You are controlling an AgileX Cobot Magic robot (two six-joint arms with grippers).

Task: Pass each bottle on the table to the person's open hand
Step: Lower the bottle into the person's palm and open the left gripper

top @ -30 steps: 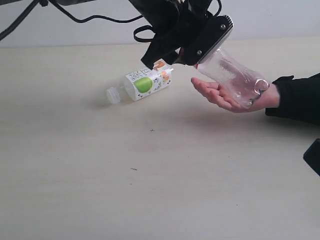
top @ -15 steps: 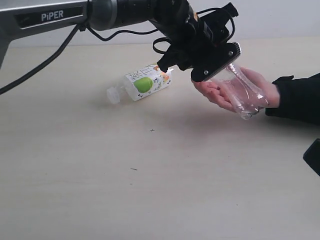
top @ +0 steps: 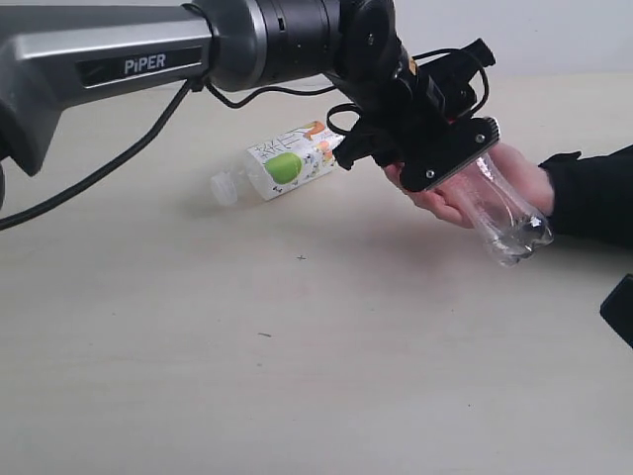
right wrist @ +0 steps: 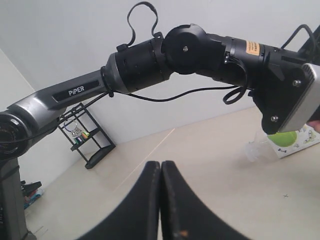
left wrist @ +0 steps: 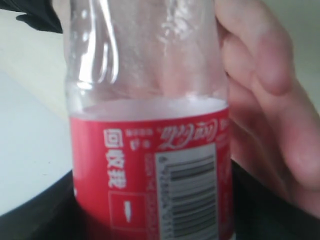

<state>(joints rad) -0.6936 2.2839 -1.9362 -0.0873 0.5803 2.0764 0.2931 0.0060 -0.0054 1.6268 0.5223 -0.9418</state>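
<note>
The left jaws are clenching the labelled end of the clear red-label bottle (top: 502, 220), which is lying across the person's open hand (top: 521, 170) (palm up) at far right. The right jaws are pressing together, empty. The fruit-print bottle (top: 290, 161) is lying on the surface (top: 297, 376), left of the hand.

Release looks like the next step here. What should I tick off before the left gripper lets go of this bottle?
1. Left gripper clamped on the red-label bottle: ok.
2. Person's open hand under the bottle, fingers beside it in the left wrist view: ok.
3. Bottle's weight resting on the palm: cannot tell; its base juts past the hand's edge.
4. Right gripper shut, empty, away from the handover: ok.
5. Fruit-print bottle lying on the table, apart from the hand: ok.
</note>
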